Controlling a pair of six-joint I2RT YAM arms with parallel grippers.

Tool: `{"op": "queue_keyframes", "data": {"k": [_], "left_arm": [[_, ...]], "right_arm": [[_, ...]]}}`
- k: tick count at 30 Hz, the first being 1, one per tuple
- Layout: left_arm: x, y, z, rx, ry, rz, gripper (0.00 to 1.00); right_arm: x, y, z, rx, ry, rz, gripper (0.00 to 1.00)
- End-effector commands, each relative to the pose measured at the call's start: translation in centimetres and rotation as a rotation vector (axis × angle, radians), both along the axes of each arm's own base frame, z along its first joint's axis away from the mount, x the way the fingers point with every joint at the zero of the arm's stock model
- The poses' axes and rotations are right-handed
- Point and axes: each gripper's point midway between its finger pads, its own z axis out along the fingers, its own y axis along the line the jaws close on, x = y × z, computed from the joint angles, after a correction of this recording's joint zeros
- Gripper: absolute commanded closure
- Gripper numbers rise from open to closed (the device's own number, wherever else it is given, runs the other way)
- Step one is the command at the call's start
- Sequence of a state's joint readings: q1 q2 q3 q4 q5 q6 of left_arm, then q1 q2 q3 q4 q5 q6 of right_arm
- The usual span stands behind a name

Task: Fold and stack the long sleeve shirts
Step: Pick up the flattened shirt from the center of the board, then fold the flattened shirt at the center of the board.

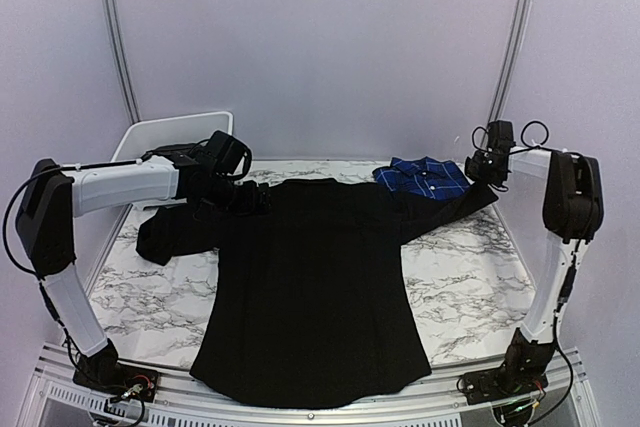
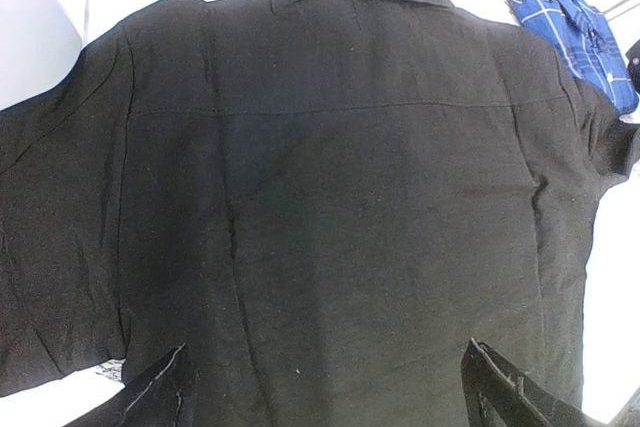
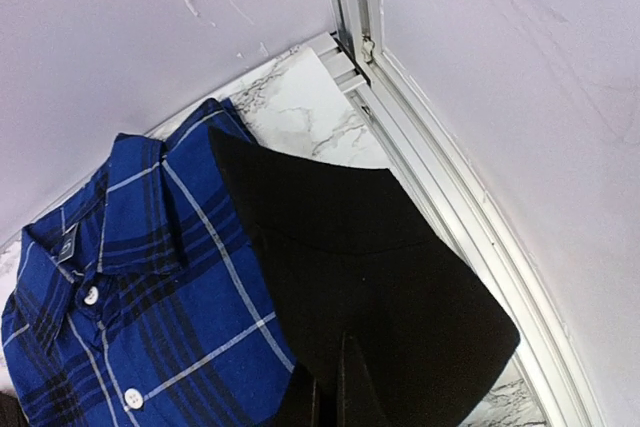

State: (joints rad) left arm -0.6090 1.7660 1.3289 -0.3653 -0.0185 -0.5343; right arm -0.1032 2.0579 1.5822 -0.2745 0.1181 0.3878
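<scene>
Pinched in my shut right claw (image 3: 335, 392) is the sleeve end of the large plain black cloth long-sleeve shirt (image 1: 310, 287), which is spread back-up on the marble-patterned bench (image 1: 460, 277). That sleeve overlaps the blue plaid cloth shirt (image 3: 130, 317). My left claw (image 2: 325, 392) hangs wide above the black back. I should lift clear of the plaid, then swing the sleeve inward flat. My fingertips hide how much cloth I hold.

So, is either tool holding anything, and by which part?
The right tool is shut on the plain black cloth shirt, gripping its outstretched sleeve near the end. The left tool hangs open and holds nothing.
</scene>
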Motion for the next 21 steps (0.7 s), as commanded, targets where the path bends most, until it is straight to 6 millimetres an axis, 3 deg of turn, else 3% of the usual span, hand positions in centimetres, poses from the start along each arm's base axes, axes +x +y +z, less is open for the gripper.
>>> {"op": "queue_keyframes", "data": {"k": [1,4,6,12,17,21], "left_arm": [[-0.2,-0.7,2.6,-0.047,-0.025,-0.019,0.05],[-0.5,-1.1,3.0,-0.074,-0.017,-0.030,0.05],[-0.6,-1.3,3.1,-0.091,-0.009,-0.034,0.05],[-1.4,-3.0,3.7,-0.212,0.028,-0.054,0.04],[-1.7,-5.1,3.8,-0.384,0.070,-0.053,0.02],[-1.7,-7.3,2.4,-0.559,0.135,-0.039,0.01]], "right_arm": [[-0.6,0.9,2.8,-0.004,-0.077,0.037,1.00],[-1.4,3.3,4.0,-0.023,-0.104,0.102,1.00],[-1.9,6.0,5.3,-0.026,-0.143,0.175,1.00],[-5.4,19.7,7.5,0.046,-0.250,0.542,1.00],[-9.5,30.2,6.8,0.097,-0.268,0.805,1.00],[-13.3,36.7,4.9,0.180,-0.256,0.983,1.00]]}}
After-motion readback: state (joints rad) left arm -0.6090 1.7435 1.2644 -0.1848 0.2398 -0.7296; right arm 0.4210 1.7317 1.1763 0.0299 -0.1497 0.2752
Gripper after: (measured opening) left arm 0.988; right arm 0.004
